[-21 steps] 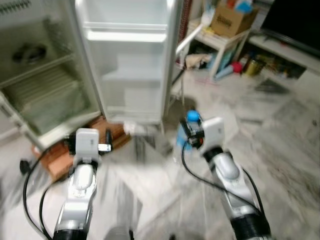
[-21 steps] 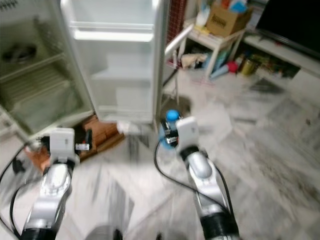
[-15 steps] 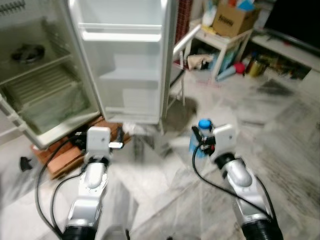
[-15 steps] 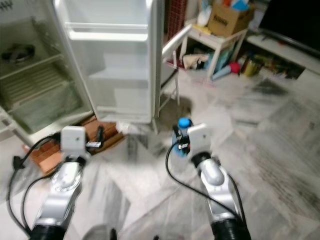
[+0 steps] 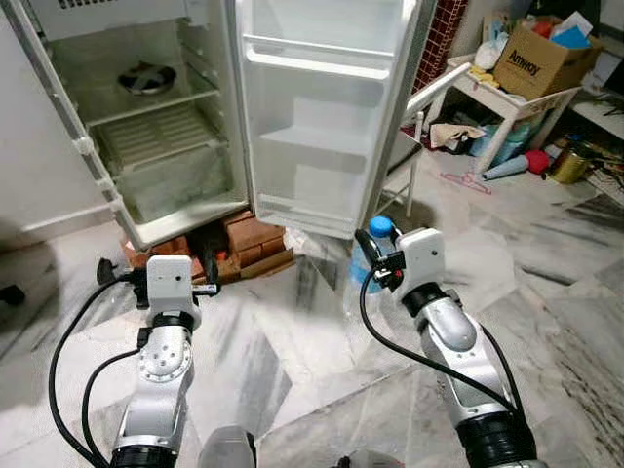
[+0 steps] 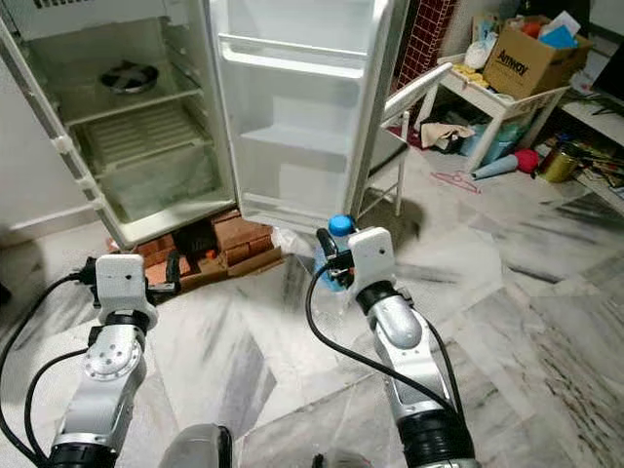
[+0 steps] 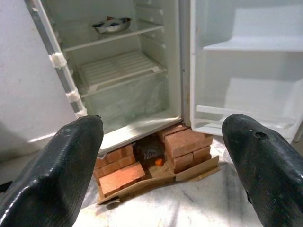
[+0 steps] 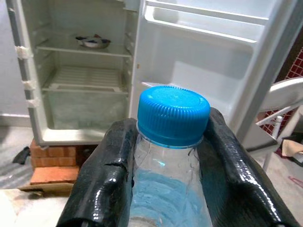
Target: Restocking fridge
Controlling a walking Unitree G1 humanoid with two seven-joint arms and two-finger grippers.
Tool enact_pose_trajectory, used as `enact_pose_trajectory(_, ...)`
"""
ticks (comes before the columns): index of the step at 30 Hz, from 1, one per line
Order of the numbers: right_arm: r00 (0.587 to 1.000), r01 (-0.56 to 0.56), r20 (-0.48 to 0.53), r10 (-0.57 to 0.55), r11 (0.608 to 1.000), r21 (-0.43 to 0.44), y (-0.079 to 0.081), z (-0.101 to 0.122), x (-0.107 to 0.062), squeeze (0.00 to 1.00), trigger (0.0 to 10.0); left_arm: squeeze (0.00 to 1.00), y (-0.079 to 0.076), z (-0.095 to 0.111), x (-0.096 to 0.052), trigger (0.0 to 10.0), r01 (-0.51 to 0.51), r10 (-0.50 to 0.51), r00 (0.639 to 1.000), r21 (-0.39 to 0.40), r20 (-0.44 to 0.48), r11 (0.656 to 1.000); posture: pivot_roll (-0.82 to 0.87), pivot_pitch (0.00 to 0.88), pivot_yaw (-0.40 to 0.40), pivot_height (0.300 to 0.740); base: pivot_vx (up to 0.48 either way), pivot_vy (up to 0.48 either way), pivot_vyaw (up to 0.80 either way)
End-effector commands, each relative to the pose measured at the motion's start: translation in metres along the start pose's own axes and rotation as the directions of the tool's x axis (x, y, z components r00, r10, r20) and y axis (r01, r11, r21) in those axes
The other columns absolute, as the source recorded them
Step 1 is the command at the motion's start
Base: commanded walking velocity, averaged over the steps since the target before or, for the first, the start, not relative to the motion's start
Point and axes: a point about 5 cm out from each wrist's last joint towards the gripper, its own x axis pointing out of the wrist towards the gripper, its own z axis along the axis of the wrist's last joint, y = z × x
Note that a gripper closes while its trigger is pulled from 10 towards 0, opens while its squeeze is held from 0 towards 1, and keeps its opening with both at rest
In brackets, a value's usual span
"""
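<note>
A clear water bottle with a blue cap is held upright in my right gripper, whose black fingers are shut on its neck. It hangs above the marble floor, in front of the open fridge. The fridge door stands wide, its white door shelves bare. A small bowl sits on the upper shelf inside. My left gripper is low at the left, open, with nothing between its fingers.
Red bricks and cardboard prop up the fridge base. A white chair stands right of the door. Behind it, a white table carries a cardboard box, with clutter beneath. Open marble floor lies to the right.
The camera has swung left and steadied, so the fridge interior now sits more central. My right gripper keeps the bottle; both arms hold about the same pose.
</note>
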Motion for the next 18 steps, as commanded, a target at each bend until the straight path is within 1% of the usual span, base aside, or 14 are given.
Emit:
enact_pose_trajectory(1,0.999,0.010,0.035,-0.010,1.000,-0.007,-0.0035,0.0081,0.0006,0.00,10.0,0.00,-0.0020,0.0063,0.0014,10.0,0.016,-0.016,1.000,-0.002,0.022,1.000,0.04,0.066,-0.059,0.740,0.322,0.000,0.00)
enact_pose_trajectory(10,0.999,0.012,0.043,-0.012,1.000,-0.004,-0.0034,0.0091,0.0021,0.00,10.0,0.00,-0.0031,0.0076,0.0037,10.0,0.025,-0.025,0.999,-0.001,0.020,1.000,0.04,0.070,-0.051,0.740,0.410,0.000,0.00)
enact_pose_trajectory(12,0.999,-0.003,0.048,0.004,1.000,-0.015,-0.0018,0.0098,0.0024,0.00,10.0,0.00,-0.0028,0.0074,0.0038,10.0,0.024,-0.024,1.000,0.001,0.019,1.000,0.04,0.070,-0.050,0.740,0.405,0.259,0.00)
enact_pose_trajectory(14,0.998,-0.017,0.058,0.018,1.000,-0.017,0.0002,0.0111,0.0025,0.00,10.0,0.00,-0.0030,0.0073,0.0042,10.0,0.022,-0.022,1.000,0.004,0.016,1.000,0.04,0.070,-0.050,0.740,0.364,0.307,0.50)
enact_pose_trajectory(15,0.998,-0.028,0.061,0.031,0.999,-0.035,0.0020,0.0118,0.0028,0.00,10.0,0.00,-0.0033,0.0074,0.0046,10.0,0.018,-0.018,1.000,0.007,0.014,1.000,0.04,0.071,-0.050,0.740,0.360,0.251,0.80)
enact_pose_trajectory(18,0.998,-0.027,0.059,0.029,0.999,-0.032,0.0026,0.0115,0.0029,0.00,10.0,0.00,-0.0033,0.0074,0.0049,10.0,0.016,-0.016,1.000,0.010,0.011,1.000,0.04,0.072,-0.050,0.740,0.365,0.261,0.80)
